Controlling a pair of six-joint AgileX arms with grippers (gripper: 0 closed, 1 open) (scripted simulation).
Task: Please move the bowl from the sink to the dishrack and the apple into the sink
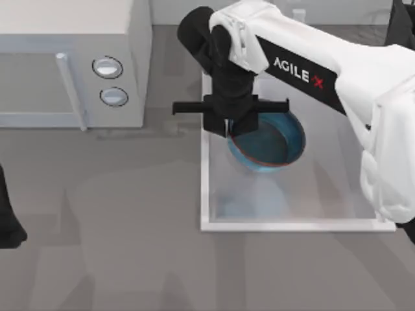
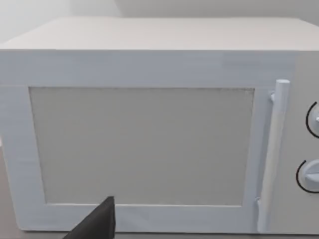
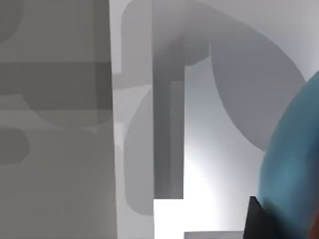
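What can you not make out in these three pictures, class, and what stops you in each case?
- Top view: the right hand sits over the far edge of the bowl in the sink; its own black body hides the fingers, so a hold cannot be judged.
- Right wrist view: the bowl is cut off by the picture's edge.
- Left wrist view: the microwave is cut off at its knobs.
- Top view: the left arm is cut off at the left edge.

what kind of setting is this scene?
Likely a simulated kitchen counter: a white microwave with two knobs, and a white sink holding a blue bowl, with the right gripper at its rim.
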